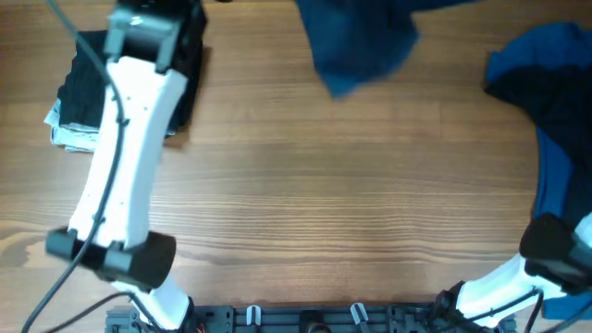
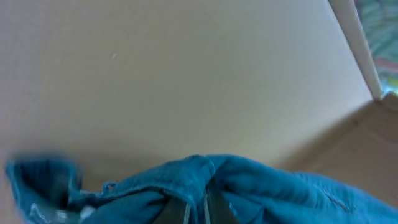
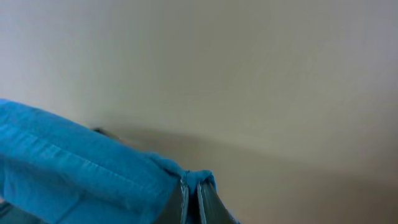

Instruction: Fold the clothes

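Because each claw pinches only a narrow fold of the dark blue denim-like cloth [image 1: 361,46], the likeliest failure, as I judge it, is a slip. The left claw [image 2: 200,208] is closed tight on a bunched blue edge and the right claw [image 3: 194,198] is likewise clamped on a blue fold, so the hanging weight could drag either pinch free. The cloth shows blurred at twelve o'clock in the overhead view, seemingly off the table; whether both claws hold this same piece I cannot tell. A swinging garment might also brush the folded stack of black and pale patterned clothes [image 1: 83,92] at ten o'clock, or snag the loose heap of royal blue and black fabric [image 1: 546,83] at three o'clock. The light wood-grain table [image 1: 324,203] lies flat, its grain running nine to three o'clock. Behind the claws stands a plain beige wall [image 2: 186,74], with a white strip [image 2: 354,43] towards one o'clock.
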